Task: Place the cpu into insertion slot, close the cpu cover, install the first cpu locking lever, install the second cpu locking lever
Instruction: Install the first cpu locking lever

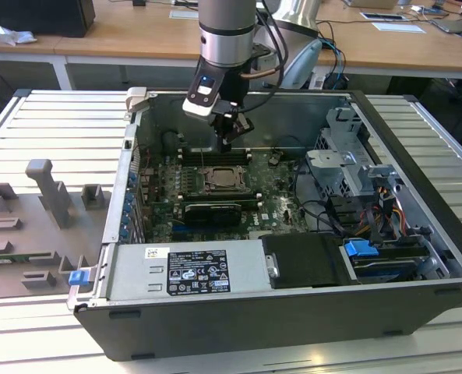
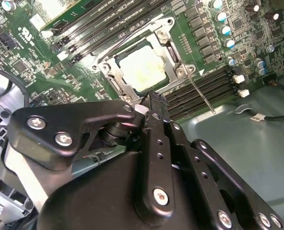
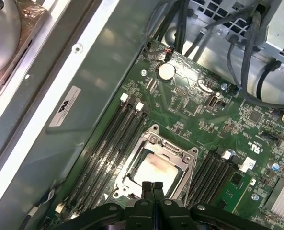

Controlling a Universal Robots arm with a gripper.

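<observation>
Just above one edge of the slot [image 1: 220,181], my gripper [image 3: 151,185] hangs with its jaws clenched together on nothing. The cpu [image 2: 142,67] lies flat inside the slot, the cover [image 2: 173,48] framing it, and a thin lever [image 2: 201,96] runs out from the slot's corner. I judge that lever stiff, springy and slick, best pushed near its free end.

Gripper [image 1: 227,142] above the insertion slot [image 1: 221,181], inside case [image 1: 238,331]
</observation>
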